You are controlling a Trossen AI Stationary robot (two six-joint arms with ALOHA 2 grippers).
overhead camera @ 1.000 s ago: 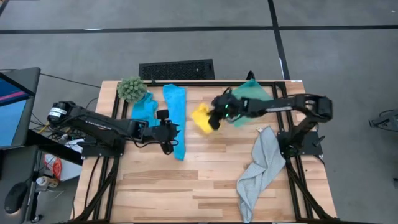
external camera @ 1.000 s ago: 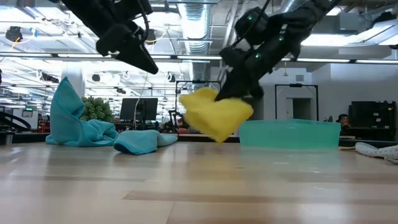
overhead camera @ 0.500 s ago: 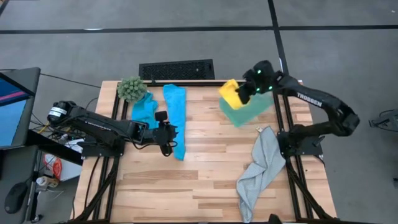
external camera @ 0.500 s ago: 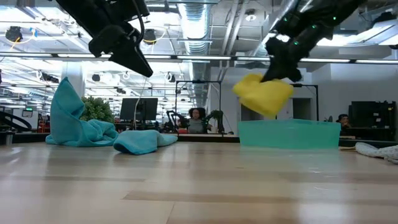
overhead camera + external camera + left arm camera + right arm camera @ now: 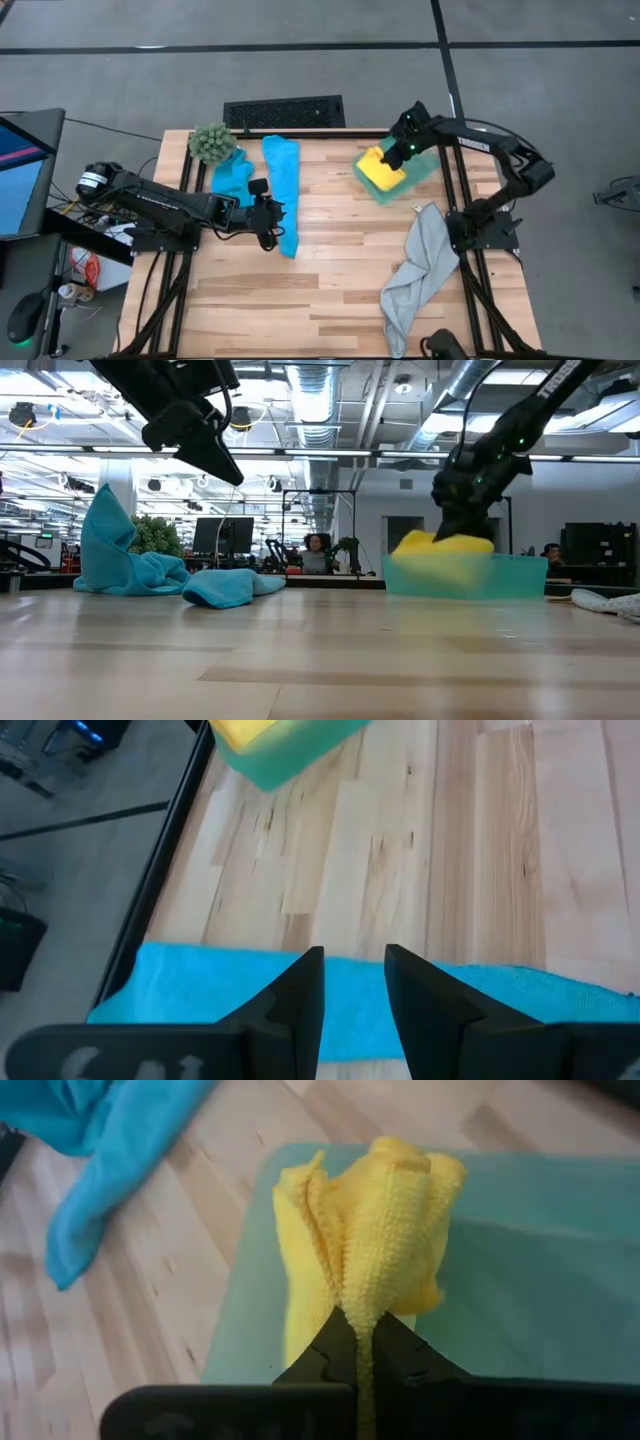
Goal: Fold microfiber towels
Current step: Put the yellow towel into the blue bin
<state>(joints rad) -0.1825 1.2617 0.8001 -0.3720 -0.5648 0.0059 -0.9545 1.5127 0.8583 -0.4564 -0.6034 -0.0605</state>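
Observation:
My right gripper (image 5: 397, 158) is shut on the folded yellow towel (image 5: 378, 172) over the translucent green bin (image 5: 420, 165) at the table's far right. In the low view the yellow towel (image 5: 443, 546) sits partly below the rim of the bin (image 5: 520, 578). My left gripper (image 5: 272, 216) hovers open and empty well above the long blue towel (image 5: 281, 190), which lies flat as a strip. A second blue towel (image 5: 231, 176) lies bunched beside it. The pale grey towel (image 5: 418, 268) lies crumpled at the near right. My right gripper pinches a bunched ridge of the yellow towel (image 5: 362, 1305) between its two fingers (image 5: 335, 1348), several layers together. The fingers come from above, slanting down. The towel hangs below them with its lower part (image 5: 450, 570) inside the bin.
A fuzzy green ball plant (image 5: 211, 143) stands at the far left by the bunched blue towel. A black grille (image 5: 284, 111) lies beyond the far edge. Bare wood (image 5: 300, 290) spreads across the near middle of the table.
My right gripper, still shut on the yellow towel, has carried it from the table's middle up and toward the far right, then down into the green bin. The towel has gone from hanging clear above the table to sitting partly inside the bin.

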